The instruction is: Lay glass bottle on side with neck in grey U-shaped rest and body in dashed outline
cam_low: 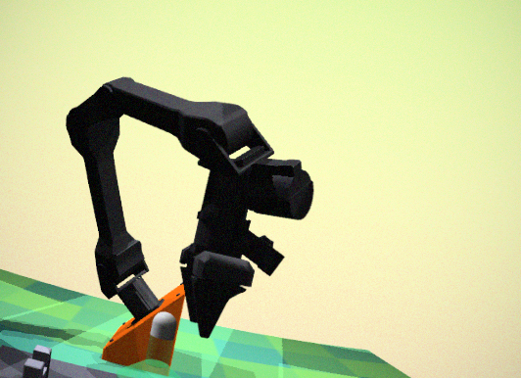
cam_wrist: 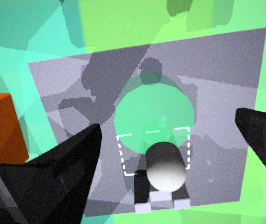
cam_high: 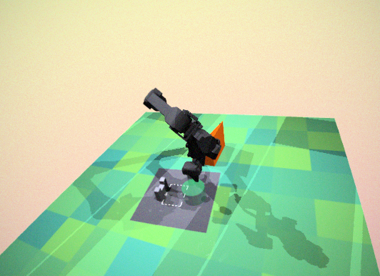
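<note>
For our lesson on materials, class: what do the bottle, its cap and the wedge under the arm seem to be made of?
Bottle: glass, by the task; smooth and see-through, as the mat's tone shows through the green.
Cap: perhaps satin plastic or metal; opaque, softly shaded.
Wedge: possibly painted metal or plastic; flat, even orange.

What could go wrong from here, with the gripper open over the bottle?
Two risks stand out:

1. The bottle stands upright, and the open gripper holds nothing. A fingertip coming in off-line could catch the white top and tip the glass over.

2. The grey rest has raised prongs. When the bottle is laid down, its neck might strike one instead of settling between them.
</note>
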Robot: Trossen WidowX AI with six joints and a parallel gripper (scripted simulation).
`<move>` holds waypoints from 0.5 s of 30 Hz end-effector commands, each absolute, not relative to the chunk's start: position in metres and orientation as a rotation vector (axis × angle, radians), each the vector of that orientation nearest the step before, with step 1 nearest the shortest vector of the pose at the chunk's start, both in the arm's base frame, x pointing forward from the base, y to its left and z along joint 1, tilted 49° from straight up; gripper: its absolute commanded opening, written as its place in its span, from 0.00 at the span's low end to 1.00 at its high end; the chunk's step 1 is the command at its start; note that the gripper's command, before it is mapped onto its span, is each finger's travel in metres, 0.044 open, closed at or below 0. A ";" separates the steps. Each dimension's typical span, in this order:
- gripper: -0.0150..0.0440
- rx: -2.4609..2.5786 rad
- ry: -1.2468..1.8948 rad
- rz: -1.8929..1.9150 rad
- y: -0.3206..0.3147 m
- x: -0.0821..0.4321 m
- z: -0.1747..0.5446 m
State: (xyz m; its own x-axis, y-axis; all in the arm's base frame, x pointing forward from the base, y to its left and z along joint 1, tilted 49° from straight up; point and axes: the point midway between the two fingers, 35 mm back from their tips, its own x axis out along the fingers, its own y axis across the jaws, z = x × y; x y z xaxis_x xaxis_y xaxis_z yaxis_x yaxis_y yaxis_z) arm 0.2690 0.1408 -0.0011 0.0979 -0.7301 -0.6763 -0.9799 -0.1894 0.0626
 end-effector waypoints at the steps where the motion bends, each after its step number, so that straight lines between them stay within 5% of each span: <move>1: 1.00 -1.957 1.715 0.849 0.140 0.268 -0.004; 15: 1.00 -1.957 1.716 0.848 0.130 0.271 0.008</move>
